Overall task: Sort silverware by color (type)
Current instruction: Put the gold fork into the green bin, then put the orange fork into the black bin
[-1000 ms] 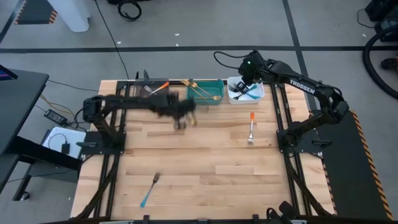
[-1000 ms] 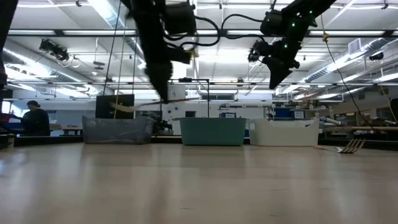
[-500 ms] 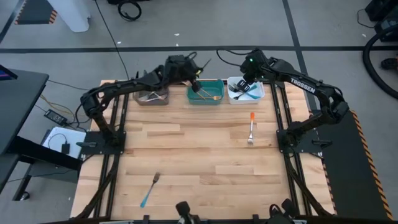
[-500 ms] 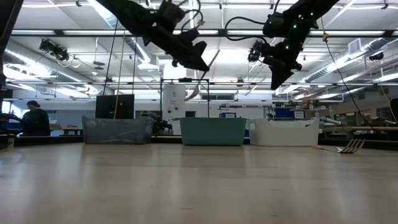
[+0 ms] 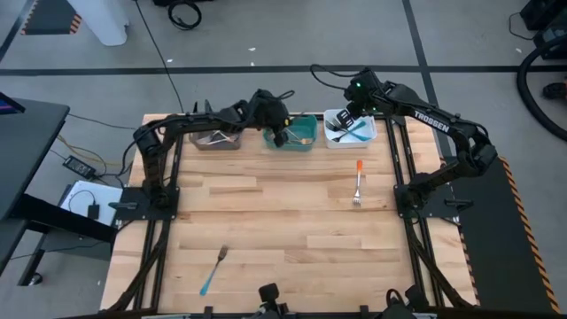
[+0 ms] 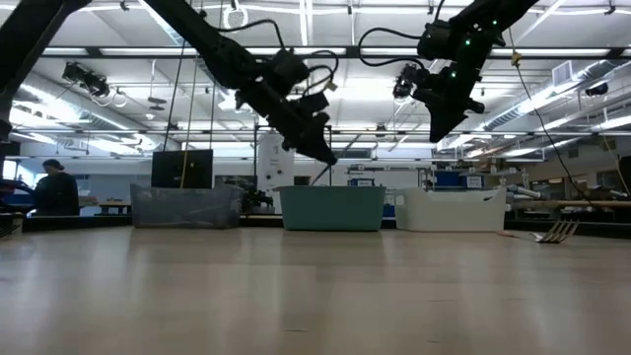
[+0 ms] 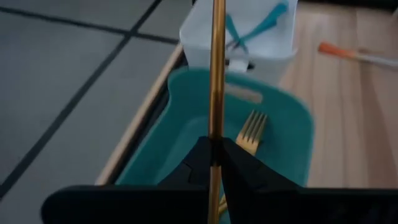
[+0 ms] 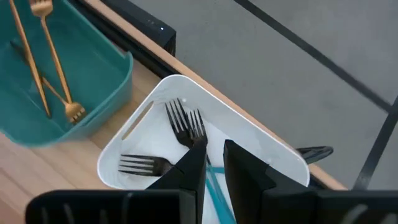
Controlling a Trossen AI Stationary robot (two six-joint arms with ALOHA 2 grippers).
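Observation:
My left gripper [image 5: 282,135] hangs over the teal bin [image 5: 301,133], shut on a thin gold utensil [image 7: 216,68]. In that bin lies a gold fork [image 7: 252,134]. My right gripper [image 5: 347,120] hovers above the white bin [image 8: 155,124], its fingers slightly apart with nothing between them. Dark-tined forks with blue handles [image 8: 186,127] lie in the white bin. An orange-handled fork [image 5: 358,182] rests flat on the table's right half. A blue-handled fork [image 5: 213,270] lies near the front left. My left gripper pinches the gold utensil's thin shaft [image 7: 215,140] between its two fingers. The fingers slant down from the table's left. The shaft runs on past the fingertips [image 7: 239,162], and the utensil is lifted above the teal bin's floor. I cannot tell whether its lower end [image 6: 321,177] touches the bin.
A grey bin [image 5: 215,139] with utensils stands left of the teal one, all three in a row at the far edge. In the low view, the three bins [image 6: 332,209] stand side by side.
My left gripper has swung from over the table's middle toward the far edge and to the right, carrying the gold utensil. It has then sunk and tipped downward over the teal bin. My right gripper has stayed above the white bin.

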